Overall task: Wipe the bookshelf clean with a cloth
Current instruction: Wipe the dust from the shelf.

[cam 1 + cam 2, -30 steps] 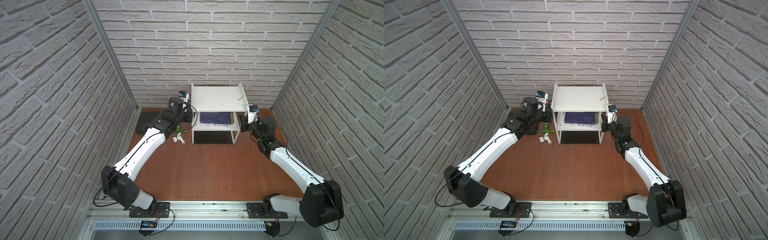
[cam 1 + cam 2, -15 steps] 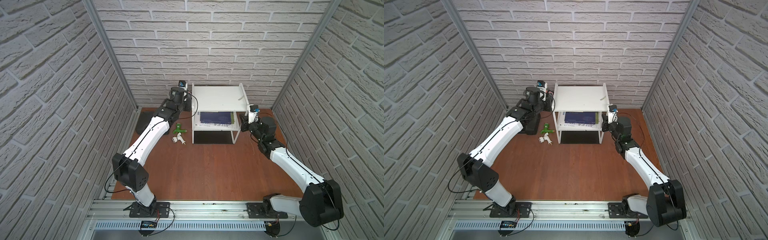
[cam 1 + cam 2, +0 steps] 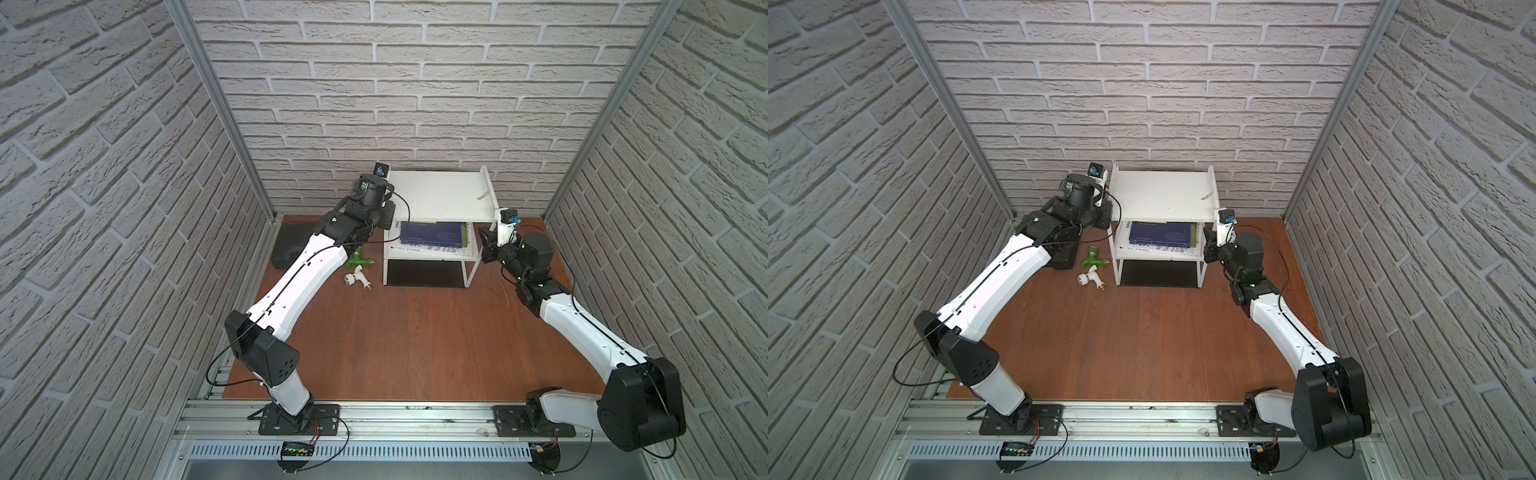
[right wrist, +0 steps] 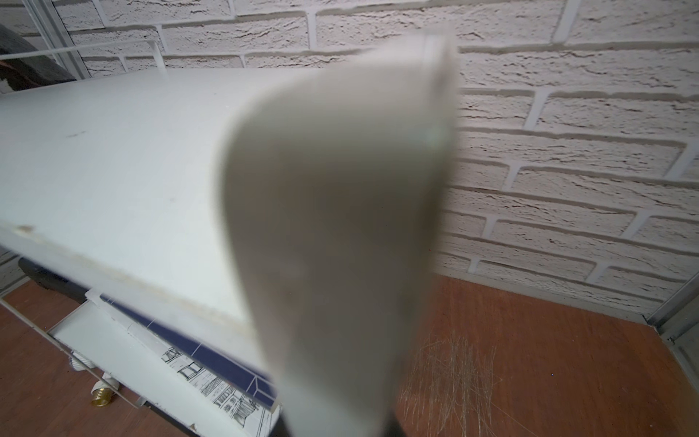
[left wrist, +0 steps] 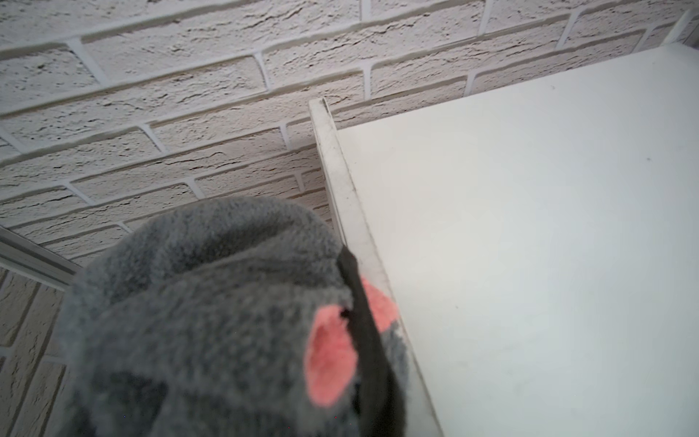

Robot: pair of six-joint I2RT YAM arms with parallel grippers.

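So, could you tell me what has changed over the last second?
The left gripper, shut on the cloth, lifted up and back to the left edge of the top board of the bookshelf. Nothing was picked up or released. The right gripper stayed clamped on its right side; the green fitting and white fitting did not move.

Whitish brick-patterned walls (image 3: 415,83) close in the back and both sides, joined by grey metal corner posts (image 3: 218,104). The flat reddish-brown wooden table (image 3: 415,340) ends at a silver aluminium rail (image 3: 415,415) along the front. Light is even and soft.
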